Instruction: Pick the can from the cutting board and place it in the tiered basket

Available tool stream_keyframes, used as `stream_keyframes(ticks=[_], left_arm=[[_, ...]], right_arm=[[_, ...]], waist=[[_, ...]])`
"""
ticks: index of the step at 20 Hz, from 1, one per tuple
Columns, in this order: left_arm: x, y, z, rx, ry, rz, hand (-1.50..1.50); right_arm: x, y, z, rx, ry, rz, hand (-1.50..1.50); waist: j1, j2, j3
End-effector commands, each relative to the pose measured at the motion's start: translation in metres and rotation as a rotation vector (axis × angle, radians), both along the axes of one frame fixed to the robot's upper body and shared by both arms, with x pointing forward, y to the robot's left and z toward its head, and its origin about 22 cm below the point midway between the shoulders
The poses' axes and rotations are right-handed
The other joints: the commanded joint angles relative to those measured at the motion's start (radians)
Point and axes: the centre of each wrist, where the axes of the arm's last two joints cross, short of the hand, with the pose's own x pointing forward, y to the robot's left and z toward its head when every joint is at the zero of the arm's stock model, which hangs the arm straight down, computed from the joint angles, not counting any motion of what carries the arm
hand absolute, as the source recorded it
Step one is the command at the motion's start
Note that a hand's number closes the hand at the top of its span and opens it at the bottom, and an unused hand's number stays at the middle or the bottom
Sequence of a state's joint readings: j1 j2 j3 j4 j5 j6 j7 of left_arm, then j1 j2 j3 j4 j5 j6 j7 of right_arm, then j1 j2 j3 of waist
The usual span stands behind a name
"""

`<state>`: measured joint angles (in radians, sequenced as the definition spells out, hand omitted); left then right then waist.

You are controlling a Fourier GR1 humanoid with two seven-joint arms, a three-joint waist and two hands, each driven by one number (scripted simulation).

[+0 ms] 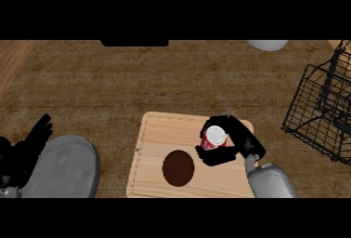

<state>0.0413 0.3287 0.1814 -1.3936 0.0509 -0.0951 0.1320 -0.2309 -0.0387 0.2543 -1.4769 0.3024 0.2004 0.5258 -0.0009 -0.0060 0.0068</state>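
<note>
Grey right forearm [270, 180], entering from lower edge, angled up-left over pale wooden cutting board [158, 135]. Black right hand [237, 139]: fingers and thumb curled round red can with white top [215, 138], clamped on it. Can upright or nearly so, over upper right part of board; whether resting on board or lifted, not discernible. Dark brown oval disc [178, 168] flat on board, just left of and below hand, apart from can. Board lying on brown wood-grain counter [137, 79]. Black wire tiered basket [322, 111] at right edge, well apart from can. Grey rounded plate [65, 167] at lower left, beside board. Black left hand [24, 148] at left edge, fingers straight and pointing up, open, resting. Pale round object [267, 44] at top edge, cut off.
</note>
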Motion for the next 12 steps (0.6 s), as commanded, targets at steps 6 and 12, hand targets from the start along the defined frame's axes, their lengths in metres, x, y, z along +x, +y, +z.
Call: stream_keyframes(ticks=[6,12], left_arm=[[0.001,-0.004,-0.006,-0.012,0.048,-0.034,0.00],[-0.005,-0.010,-0.015,-0.010,0.055,-0.010,0.00]], right_arm=[[0.028,0.065,0.040,-0.540,-0.165,-0.447,1.50],[0.038,0.108,0.101,-0.721,-0.332,-0.711,1.50]], waist=[[0.029,-0.004,-0.020],[0.031,-0.012,-0.015]])
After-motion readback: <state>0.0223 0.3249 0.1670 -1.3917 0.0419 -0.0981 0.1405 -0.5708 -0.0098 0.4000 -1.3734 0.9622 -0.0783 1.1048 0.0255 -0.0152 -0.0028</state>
